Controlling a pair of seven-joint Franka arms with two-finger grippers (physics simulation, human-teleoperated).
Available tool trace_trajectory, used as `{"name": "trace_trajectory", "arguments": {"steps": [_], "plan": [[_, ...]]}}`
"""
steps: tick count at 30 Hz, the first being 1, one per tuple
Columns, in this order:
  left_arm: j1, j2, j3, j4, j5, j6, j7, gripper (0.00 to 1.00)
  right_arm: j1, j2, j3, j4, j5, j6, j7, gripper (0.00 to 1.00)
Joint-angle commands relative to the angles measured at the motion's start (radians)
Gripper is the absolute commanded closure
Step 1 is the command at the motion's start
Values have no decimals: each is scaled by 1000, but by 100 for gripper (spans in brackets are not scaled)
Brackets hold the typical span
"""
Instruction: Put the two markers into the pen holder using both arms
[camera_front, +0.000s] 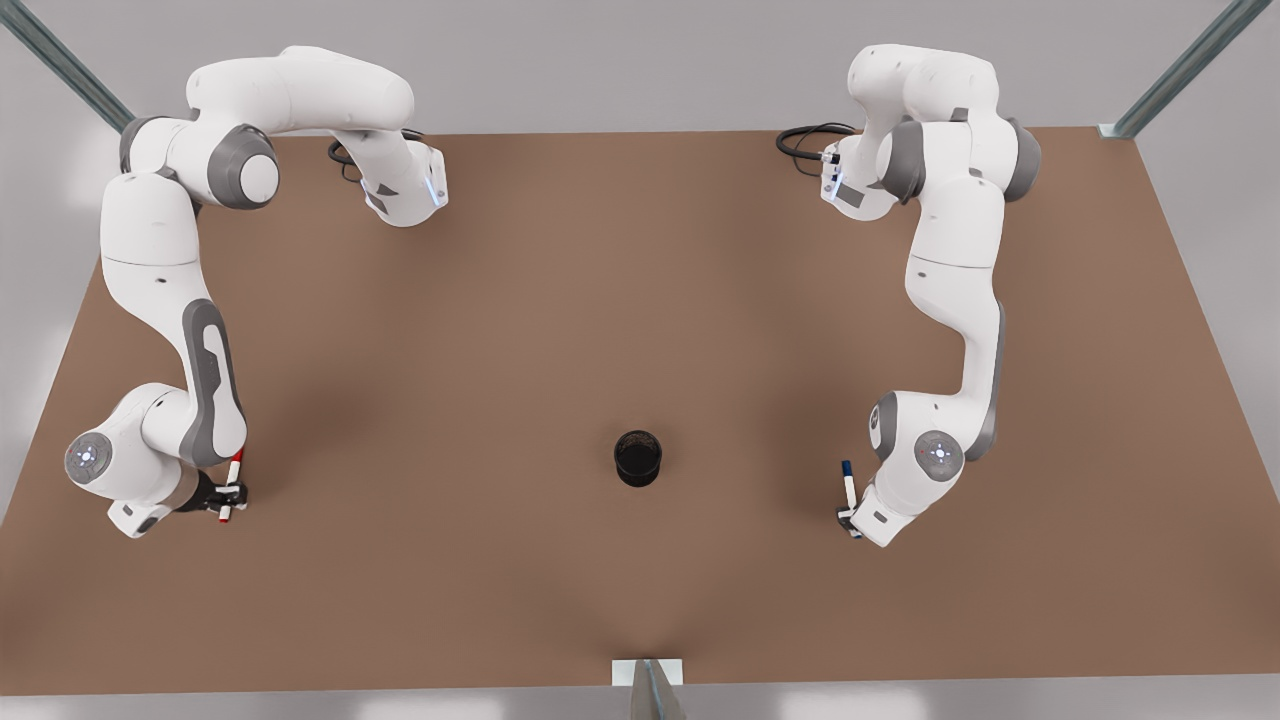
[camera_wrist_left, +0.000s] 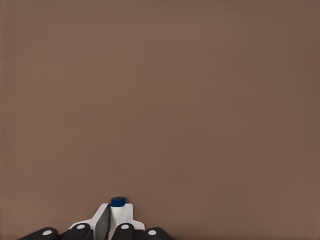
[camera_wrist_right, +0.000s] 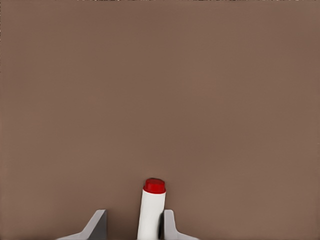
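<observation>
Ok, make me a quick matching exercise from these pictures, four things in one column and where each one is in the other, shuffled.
Things
1. red-capped marker
2. blue-capped marker
3. pen holder
4. table

Places
A. in the left gripper
B. standing alone mid-table
C. in the right gripper
D. under everything

Pairs: 1-C, 2-A, 3-B, 4-D

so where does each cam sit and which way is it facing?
Front view: high above the brown table, looking almost straight down; shows both arms and the pen holder.
Left wrist view: on the arm at the front view's right, looking past the left gripper at the blue-capped marker between its fingertips and the table.
Right wrist view: on the arm at the front view's left, looking past the right gripper along the red-capped marker.
Shared: each marker also appears in the front view, blue, red.
</observation>
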Motion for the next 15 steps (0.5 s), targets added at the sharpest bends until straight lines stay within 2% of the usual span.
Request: {"name": "trace_trajectory", "arguments": {"steps": [1,8,12,15], "plan": [[0,-1,0,1,-4,0,-15,73,-1,-1,0,1,1,8,-66,46],[0,6,0,-1,-5,0,-15,73,-4,2,0,-1,1,10,-70,51],[0,6,0,1,-5,0,-15,77,-6,2,0,-7,1,14,-70,52],[0,6,0,1,-5,0,-15,79,-4,0,0,-7,1,13,-70,57]]}}
